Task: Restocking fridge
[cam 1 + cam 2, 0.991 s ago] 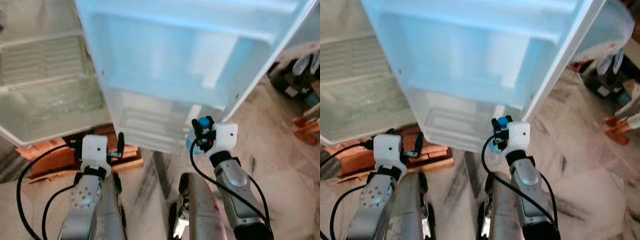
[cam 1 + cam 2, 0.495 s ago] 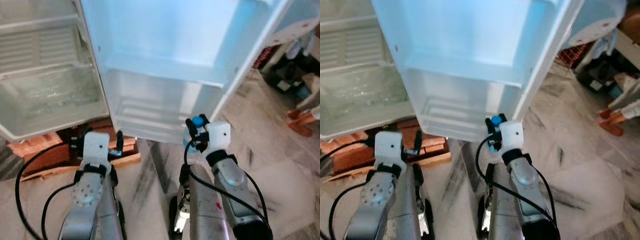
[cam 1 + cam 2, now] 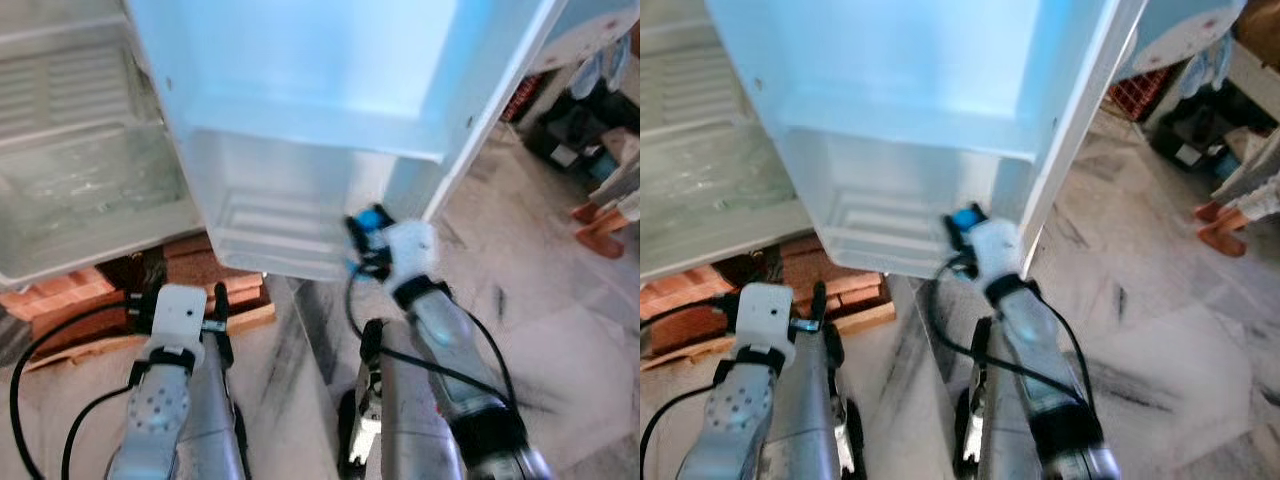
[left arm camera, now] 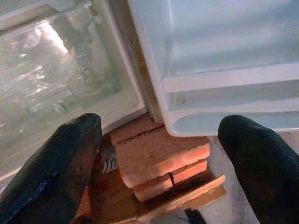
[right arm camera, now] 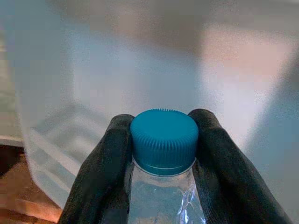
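My right gripper (image 3: pixel 366 236) is shut on the neck of a clear water bottle with a blue cap (image 5: pixel 164 141), its black fingers (image 5: pixel 100 172) pressing both sides just under the cap. It holds the bottle at the right front corner of the lowest shelf (image 3: pixel 270 225) in the open fridge door (image 3: pixel 300 90). My left gripper (image 3: pixel 217 300) hangs low at the left, open and holding nothing, its fingertips (image 4: pixel 51 172) pointing at a stack of red bricks (image 4: pixel 159 158) under the fridge.
The fridge's inner compartment with a clear drawer (image 3: pixel 80 190) stands open at the left. Red bricks (image 3: pixel 70 300) prop up the fridge base. A marble floor (image 3: pixel 540 300) spreads to the right, with shoes and clutter (image 3: pixel 600 150) at the far right.
My right gripper has carried the bottle left and forward, up to the door's lowest shelf. The left arm has dropped slightly. The camera has shifted too.
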`<state>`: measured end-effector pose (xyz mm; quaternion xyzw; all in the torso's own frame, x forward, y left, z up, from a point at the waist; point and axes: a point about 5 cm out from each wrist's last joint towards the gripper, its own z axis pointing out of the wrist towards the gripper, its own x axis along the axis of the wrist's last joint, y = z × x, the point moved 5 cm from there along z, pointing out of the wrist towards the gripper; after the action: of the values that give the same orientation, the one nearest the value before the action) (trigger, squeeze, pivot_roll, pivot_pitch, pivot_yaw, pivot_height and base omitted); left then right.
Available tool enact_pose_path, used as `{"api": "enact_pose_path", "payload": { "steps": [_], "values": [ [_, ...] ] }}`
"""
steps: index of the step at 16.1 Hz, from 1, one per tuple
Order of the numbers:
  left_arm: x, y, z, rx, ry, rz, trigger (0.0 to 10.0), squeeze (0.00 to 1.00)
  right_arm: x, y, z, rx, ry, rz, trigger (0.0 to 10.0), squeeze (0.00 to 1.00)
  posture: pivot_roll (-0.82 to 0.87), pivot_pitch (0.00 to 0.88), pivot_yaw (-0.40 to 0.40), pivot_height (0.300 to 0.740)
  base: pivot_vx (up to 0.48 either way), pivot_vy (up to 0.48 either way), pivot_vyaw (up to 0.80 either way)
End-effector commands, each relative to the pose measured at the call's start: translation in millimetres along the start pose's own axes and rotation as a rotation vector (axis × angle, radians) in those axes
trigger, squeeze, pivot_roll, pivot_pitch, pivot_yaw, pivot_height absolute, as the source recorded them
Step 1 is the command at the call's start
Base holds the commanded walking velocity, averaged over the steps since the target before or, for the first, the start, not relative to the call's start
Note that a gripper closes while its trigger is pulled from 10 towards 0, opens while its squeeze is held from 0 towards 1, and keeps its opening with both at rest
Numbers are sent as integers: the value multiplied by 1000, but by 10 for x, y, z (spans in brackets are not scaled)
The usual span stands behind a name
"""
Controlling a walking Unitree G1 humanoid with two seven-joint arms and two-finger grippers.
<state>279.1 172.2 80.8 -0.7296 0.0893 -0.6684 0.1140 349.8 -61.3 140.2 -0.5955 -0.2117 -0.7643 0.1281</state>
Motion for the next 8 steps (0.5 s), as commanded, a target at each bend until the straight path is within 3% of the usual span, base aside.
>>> {"api": "enact_pose_path", "payload": {
  "steps": [1, 2, 5, 6, 8],
  "values": [
    [-55, 17, -29, -8, -16, 8, 10000, 0, 124, -116, 113, 65, 53, -3, 10000, 0, 138, 195, -55, 476, 0, 0, 0],
    [-30, 24, -29, -8, -13, 7, 10000, 0, 226, -233, 256, 133, 88, -24, 10000, 0, 142, 196, -57, 476, 0, 0, 0],
    [-25, 24, -23, -6, -11, 9, 10000, 0, 422, -340, 397, 181, 169, -100, 10000, 0, 156, 197, -65, 476, 0, 0, 0],
    [-23, 23, -22, -4, -9, 8, 10000, 0, 518, -342, 470, 185, 223, -229, 10000, 0, 156, 197, -65, 476, 0, 0, 0],
    [-11, 17, -19, 0, -4, 5, 10000, 0, 533, -283, 491, 180, 238, -307, 10000, 0, 163, 199, -68, 476, 0, 0, 0]
  ]
}}
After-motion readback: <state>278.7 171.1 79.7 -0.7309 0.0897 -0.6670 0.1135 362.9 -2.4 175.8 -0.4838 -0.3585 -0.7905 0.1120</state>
